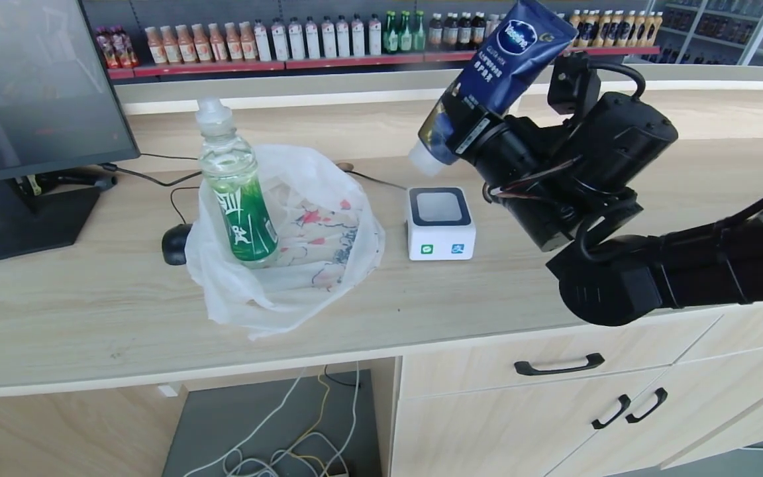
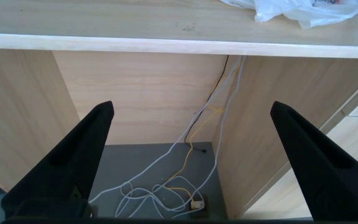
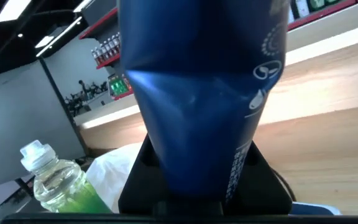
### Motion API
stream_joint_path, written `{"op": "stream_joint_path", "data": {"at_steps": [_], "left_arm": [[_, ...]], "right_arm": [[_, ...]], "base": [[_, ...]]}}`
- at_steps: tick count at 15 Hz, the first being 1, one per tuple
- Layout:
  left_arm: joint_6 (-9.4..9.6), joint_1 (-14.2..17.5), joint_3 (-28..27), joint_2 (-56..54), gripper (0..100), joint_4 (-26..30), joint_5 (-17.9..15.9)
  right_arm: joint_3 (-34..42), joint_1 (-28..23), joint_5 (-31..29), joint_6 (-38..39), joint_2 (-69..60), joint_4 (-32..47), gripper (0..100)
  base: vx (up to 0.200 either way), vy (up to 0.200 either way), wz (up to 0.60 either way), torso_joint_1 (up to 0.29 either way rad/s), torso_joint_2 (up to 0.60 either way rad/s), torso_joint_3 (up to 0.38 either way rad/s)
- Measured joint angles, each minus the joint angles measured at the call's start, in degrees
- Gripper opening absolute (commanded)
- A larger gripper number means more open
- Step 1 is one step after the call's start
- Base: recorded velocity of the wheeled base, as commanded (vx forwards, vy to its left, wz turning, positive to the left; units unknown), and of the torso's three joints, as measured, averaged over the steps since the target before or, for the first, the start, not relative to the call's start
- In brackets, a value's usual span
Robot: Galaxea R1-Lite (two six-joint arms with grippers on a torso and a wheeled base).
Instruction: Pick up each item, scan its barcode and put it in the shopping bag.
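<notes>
A dark blue tube [image 1: 494, 73] with a white cap is tilted in the air above the white barcode scanner [image 1: 440, 222], cap end pointing down toward it. My right gripper [image 1: 471, 136] is shut on the tube's lower part; in the right wrist view the blue tube [image 3: 204, 93] stands close in front of the camera. A green bottle [image 1: 234, 189] stands upright in the white shopping bag [image 1: 315, 265] on the counter, and the bottle [image 3: 58, 180] and bag [image 3: 120, 162] lie to the left of the tube. My left gripper [image 2: 191, 162] is open in front of the counter's front edge.
A monitor [image 1: 30, 86] on its stand sits at the counter's left, with a black mouse [image 1: 176, 244] beside the bag. Drawers with black handles [image 1: 559, 366] are below the counter. Loose cables [image 2: 179, 186] lie on the floor under it. Shelves of bottles [image 1: 355, 36] line the back.
</notes>
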Motion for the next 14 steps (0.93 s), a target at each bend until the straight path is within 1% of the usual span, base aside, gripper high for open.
{"op": "stream_joint_path", "data": {"at_steps": [2,6,8,11,14], "left_arm": [[0.07,0.0,0.0,0.0,100,0.0,0.0],[0.02,0.0,0.0,0.0,100,0.0,0.0],[0.02,0.0,0.0,0.0,100,0.0,0.0],[0.02,0.0,0.0,0.0,100,0.0,0.0],[0.00,0.0,0.0,0.0,100,0.0,0.0]], "right_arm": [[-0.2,-1.7,-0.1,1.9,1.3,-0.1,0],[-0.3,-3.8,0.0,8.2,3.7,-0.1,0],[-0.6,-3.7,0.1,11.3,4.5,0.0,0],[-2.8,-3.7,0.0,13.2,6.1,-0.1,0],[-4.1,-3.6,-0.2,19.6,7.0,2.0,0]], "base": [[0.000,0.000,0.00,0.000,0.00,0.000],[0.000,0.000,0.00,0.000,0.00,0.000],[0.000,0.000,0.00,0.000,0.00,0.000],[0.000,0.000,0.00,0.000,0.00,0.000],[0.000,0.000,0.00,0.000,0.00,0.000]]}}
